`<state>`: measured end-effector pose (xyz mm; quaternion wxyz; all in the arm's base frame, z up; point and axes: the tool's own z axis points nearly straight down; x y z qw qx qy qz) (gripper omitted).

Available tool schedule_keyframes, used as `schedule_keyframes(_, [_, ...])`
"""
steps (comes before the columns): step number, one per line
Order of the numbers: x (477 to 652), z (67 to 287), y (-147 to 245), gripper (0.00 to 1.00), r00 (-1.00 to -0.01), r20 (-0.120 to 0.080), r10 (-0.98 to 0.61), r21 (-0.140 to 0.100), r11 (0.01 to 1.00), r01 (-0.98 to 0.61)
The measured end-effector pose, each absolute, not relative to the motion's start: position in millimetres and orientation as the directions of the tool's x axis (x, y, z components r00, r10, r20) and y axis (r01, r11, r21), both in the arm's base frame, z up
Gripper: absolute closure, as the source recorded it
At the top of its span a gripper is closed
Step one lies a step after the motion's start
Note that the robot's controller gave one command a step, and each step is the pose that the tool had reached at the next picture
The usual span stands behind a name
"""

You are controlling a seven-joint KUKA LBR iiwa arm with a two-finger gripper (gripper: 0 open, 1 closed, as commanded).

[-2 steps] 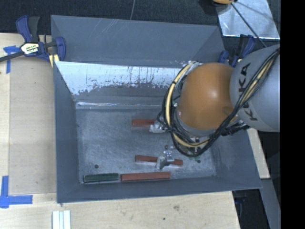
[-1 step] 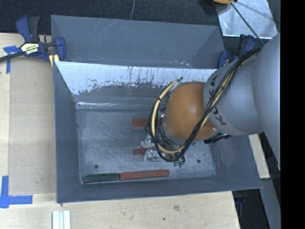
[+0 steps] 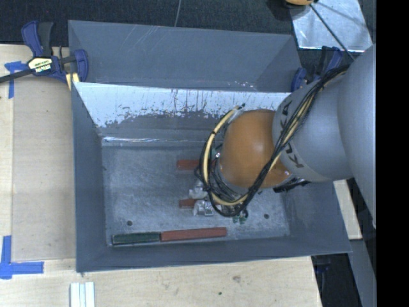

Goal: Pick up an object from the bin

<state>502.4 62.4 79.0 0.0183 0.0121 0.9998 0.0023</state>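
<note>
Small brown block lies on the bin floor a little below and left of the frame's middle, and my gripper is down at floor level just to its right, touching it or very nearly so; I cannot tell which. Whether my gripper is clenched, released or grasping anything I cannot tell either, since the orange wrist cover and its looped cables hide most of it. A second brown block sits just above the first, nearer the frame's centre, apart from my gripper. Along the lower edge of the floor lies a long thin stick, dark green at its left end and red-brown on the right, well clear of me. The grey bin holds nothing else that I can make out. As I judge it, the task is at the reach: I am low beside a block, but nothing is lifted, and all three things rest on the floor. What is left is to get a sure grip and raise the piece clear of the bin's walls
</note>
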Motion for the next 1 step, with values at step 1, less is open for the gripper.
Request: schedule_keyframes(1, [512.0,210.1,80.9,1.00,-1.000,-0.003,-0.012,0.000,1.000,-0.012])
